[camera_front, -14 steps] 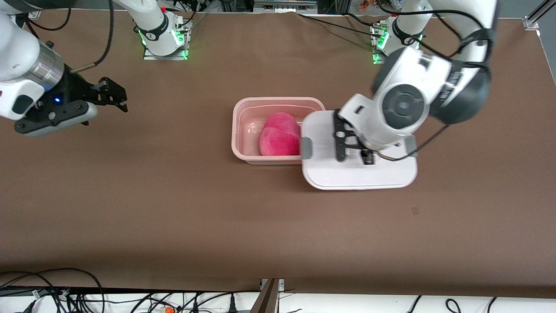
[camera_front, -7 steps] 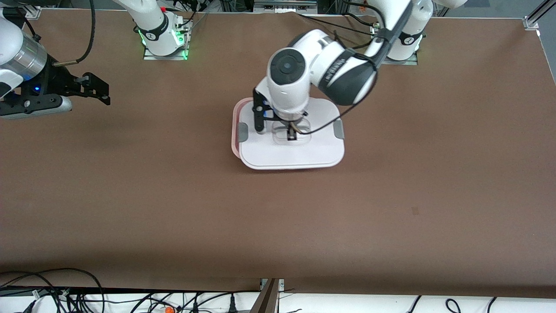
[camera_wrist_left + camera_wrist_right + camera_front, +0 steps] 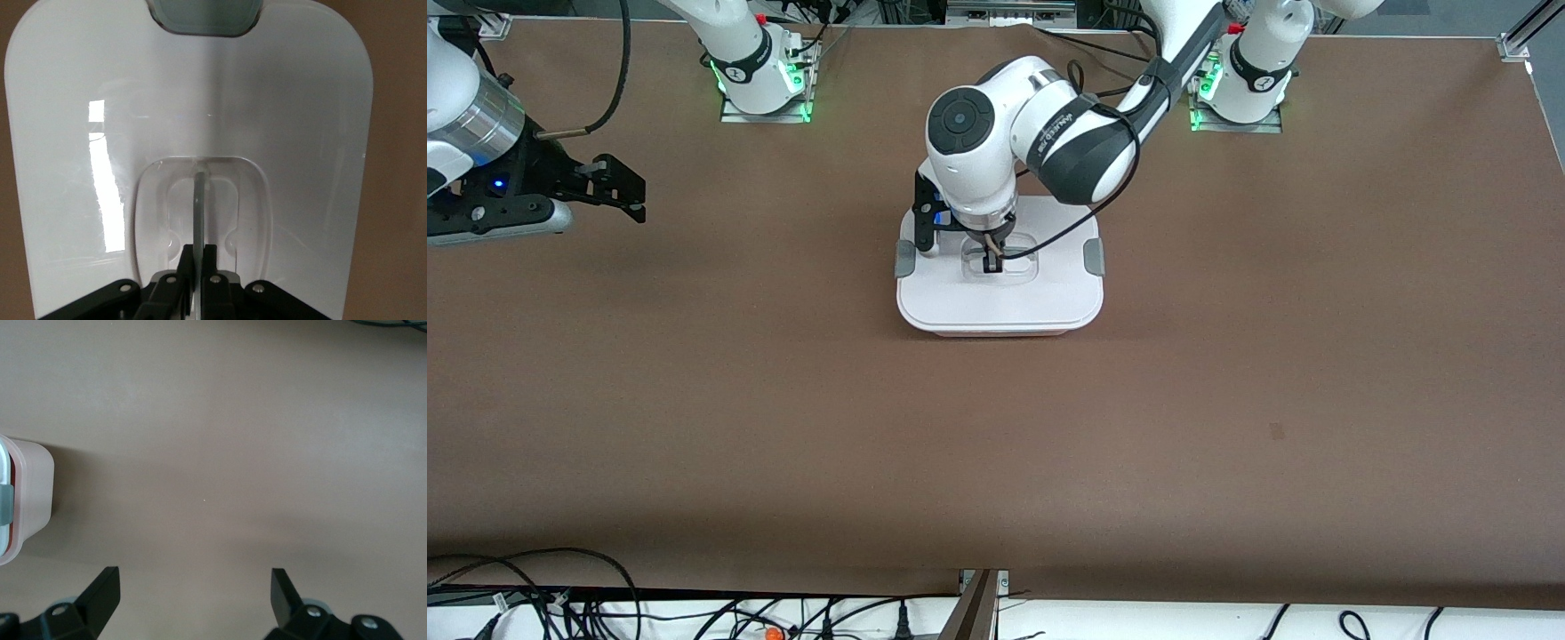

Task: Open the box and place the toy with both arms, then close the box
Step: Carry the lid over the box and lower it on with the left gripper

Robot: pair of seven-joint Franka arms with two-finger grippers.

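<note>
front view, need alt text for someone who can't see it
The left arm reaches to the table's middle, its hand shut on the clear handle of the white lid, which covers the box. The right hand waits open over bare table toward the right arm's end.

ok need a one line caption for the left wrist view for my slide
Left claw shut on the clear handle recessed in the white lid, a grey side clip at its edge.

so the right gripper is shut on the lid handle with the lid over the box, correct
Not quite: the left gripper is shut on the handle, as the left wrist view shows. The lid is over the box; the right gripper waits open toward its end of the table.
</note>
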